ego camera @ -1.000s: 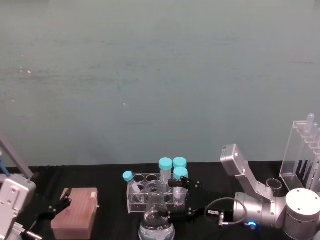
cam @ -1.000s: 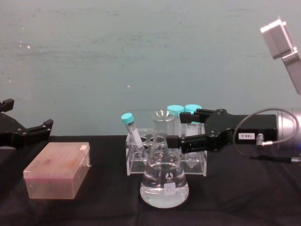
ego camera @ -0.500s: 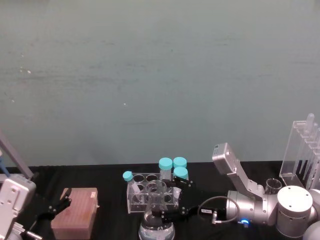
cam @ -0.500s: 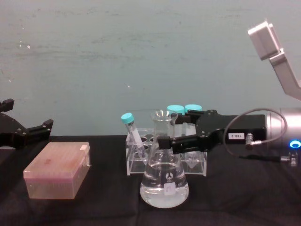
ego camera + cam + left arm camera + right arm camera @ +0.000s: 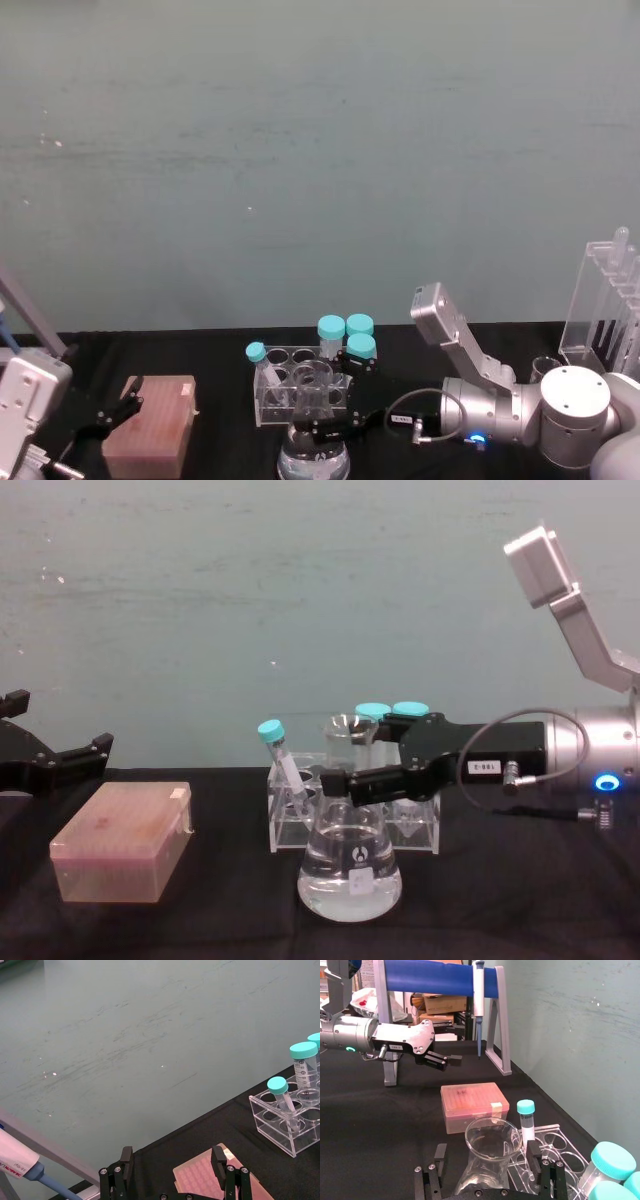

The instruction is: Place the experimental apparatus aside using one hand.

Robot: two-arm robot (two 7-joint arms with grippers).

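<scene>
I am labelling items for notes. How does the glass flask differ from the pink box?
The flask is clear, with liquid inside; the box is pink. The flask is tall and cone-shaped; the box is low and rectangular. The right gripper straddles the flask's neck; the box stands free. Both sit on the black table.

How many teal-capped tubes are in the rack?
4. One small tilted tube at the rack's left end; three bigger caps clustered at its right end. The flask may hide more.
</scene>
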